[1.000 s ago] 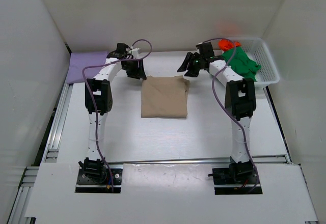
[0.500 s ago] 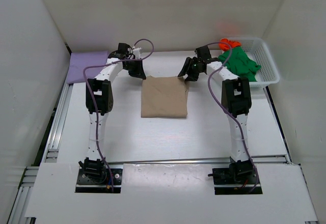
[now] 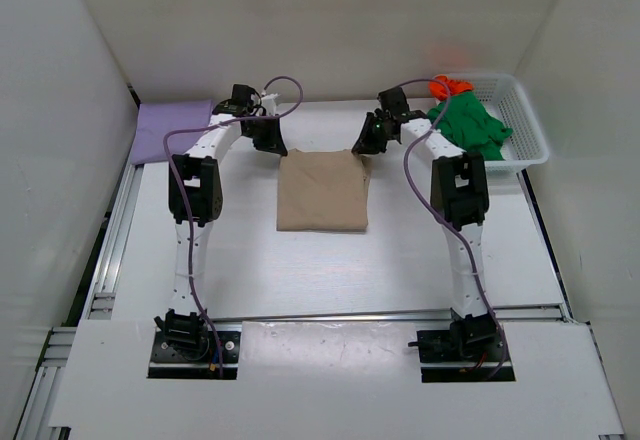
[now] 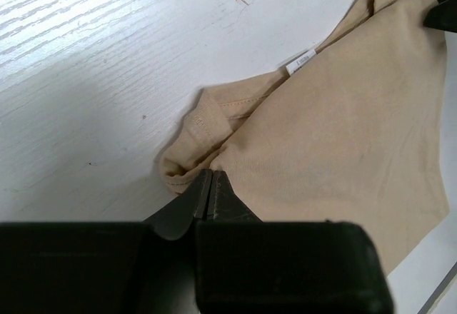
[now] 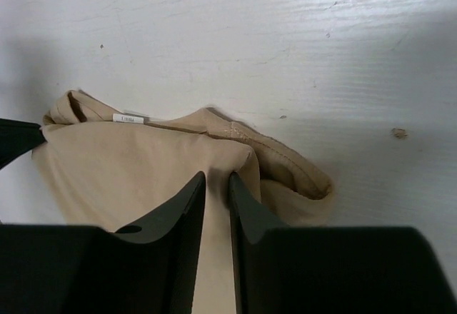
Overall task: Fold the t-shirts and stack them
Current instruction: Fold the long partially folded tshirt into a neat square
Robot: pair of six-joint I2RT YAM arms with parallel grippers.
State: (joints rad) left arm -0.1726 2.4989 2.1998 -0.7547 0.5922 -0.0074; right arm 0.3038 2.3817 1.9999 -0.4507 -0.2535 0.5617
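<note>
**Top external and wrist notes: both pairs of jaws on the beige t-shirt [image 3: 322, 193]**

Count: four t-shirts, one basket, two arms.
- Beige t-shirt: folded to a rough rectangle, flat on the tabletop [image 3: 300, 270], centred between the arms.
- Lilac t-shirt [image 3: 168, 130]: flat at the far left corner.
- Green t-shirt [image 3: 472, 125]: bunched and spilling over the near left rim of the white mesh basket [image 3: 528, 110] at the far right corner.
- Orange-red t-shirt [image 3: 450, 86]: a small patch in the basket, behind the green one.
- Left arm [image 3: 192, 188] and right arm [image 3: 458, 192]: each reaches one far corner of the beige t-shirt.

Jaws:
- Left wrist view: left jaws clenched, tips meeting on the bunched corner hem.
- Right wrist view: right jaws drawn close, with a ridge of beige cloth pinched between them, beside the stitched hem.
- One white label [image 4: 298, 63] on the far edge, between the two grips.

Edges and room:
- A broad bare stretch of tabletop lies between the beige t-shirt's near edge and the arm bases.
- Narrower bare strips lie on either side of it.
- White walls close in on the left, far and right sides.

Hidden or unclear:
- Overhead, both gripped corners sit under the jaws.
- Most of the orange-red t-shirt is covered.
- The left arm crosses the lilac t-shirt's right edge.
- The label print is too small to read.
- Cannot tell whether the pinched corners are off the tabletop
</note>
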